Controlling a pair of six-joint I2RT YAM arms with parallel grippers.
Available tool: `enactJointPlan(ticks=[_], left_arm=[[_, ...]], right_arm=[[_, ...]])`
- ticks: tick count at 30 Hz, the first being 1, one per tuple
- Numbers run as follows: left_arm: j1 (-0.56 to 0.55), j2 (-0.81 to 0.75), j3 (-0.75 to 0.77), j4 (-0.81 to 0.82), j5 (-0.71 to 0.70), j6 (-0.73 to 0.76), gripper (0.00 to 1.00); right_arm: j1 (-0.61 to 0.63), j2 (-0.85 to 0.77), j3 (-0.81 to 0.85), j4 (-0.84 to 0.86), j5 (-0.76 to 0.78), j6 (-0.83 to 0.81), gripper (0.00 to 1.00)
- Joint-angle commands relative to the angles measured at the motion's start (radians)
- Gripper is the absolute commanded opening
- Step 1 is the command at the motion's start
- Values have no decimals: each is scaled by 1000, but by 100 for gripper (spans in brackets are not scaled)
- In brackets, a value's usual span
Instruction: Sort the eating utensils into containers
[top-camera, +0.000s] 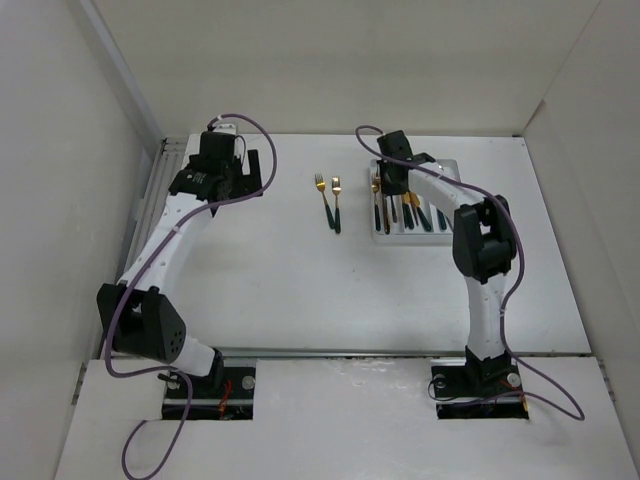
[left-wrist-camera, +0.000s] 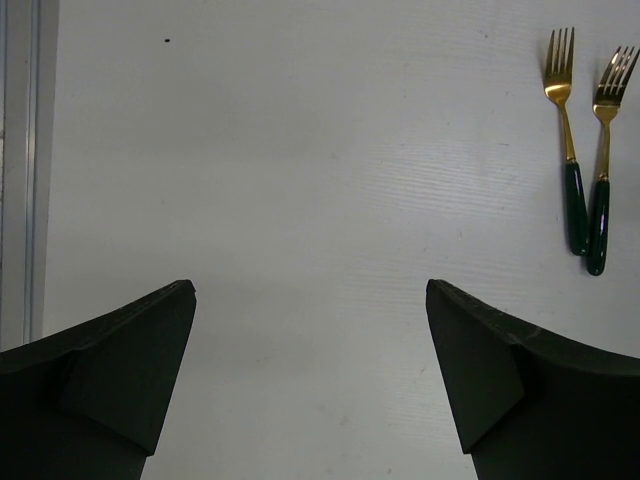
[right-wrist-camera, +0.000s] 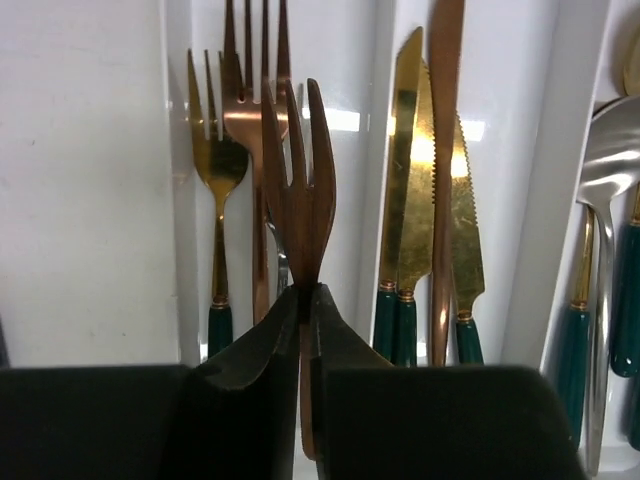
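On table (top-camera: 300, 290) 2 forks (left-wrist-camera: 576, 210); right gripper (right-wrist-camera: 310, 300): 1 fork (right-wrist-camera: 300, 200).

High rear overview; close downward wrist views of its forks (top-camera: 337, 202), tray (top-camera: 452, 166).

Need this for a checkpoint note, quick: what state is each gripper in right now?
Left gripper: open, holding nothing.
Right gripper: shut on a copper-rose fork, tines pointing away from the fingers.
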Motion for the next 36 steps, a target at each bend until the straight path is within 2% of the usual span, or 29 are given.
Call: enactJointPlan(ticks=[1, 2, 3, 6, 8, 12, 15, 18, 20, 23, 26, 30, 36], left_arm=[[6, 1, 56, 17, -13, 7, 100], [6, 12, 56, 17, -13, 7, 100], [6, 12, 67, 17, -4, 7, 100], [6, 21, 67, 17, -4, -2, 100], [6, 21, 67, 17, -4, -2, 100], [6, 21, 67, 17, -4, -2, 100], [6, 21, 67, 17, -4, -2, 100], [6, 21, 67, 17, -4, -2, 100], [6, 10, 67, 17, -4, -2, 100], [6, 1, 56, 17, -4, -2, 100], [6, -8, 46, 17, -13, -2, 100], [6, -8, 36, 17, -13, -2, 100], [6, -8, 36, 17, -13, -2, 100]], right_arm=[[7, -29, -4, 28, -26, 14, 11], [7, -20, -4, 28, -16, 15, 27], [7, -19, -4, 15, -16, 15, 35], [7, -30, 17, -9, -16, 5, 53], [31, -61, 40, -20, 16, -4, 58], [102, -131, 71, 7, 49, -15, 59], [181, -131, 71, 52, -12, -15, 59], [246, -63, 124, 63, -23, 1, 48], [255, 22, 180, 0, -13, 56, 37], [255, 100, 263, -51, 14, 151, 27], [255, 123, 272, -39, 14, 175, 27], [255, 168, 283, -57, 4, 197, 34], [255, 191, 244, -48, -39, 206, 34]])
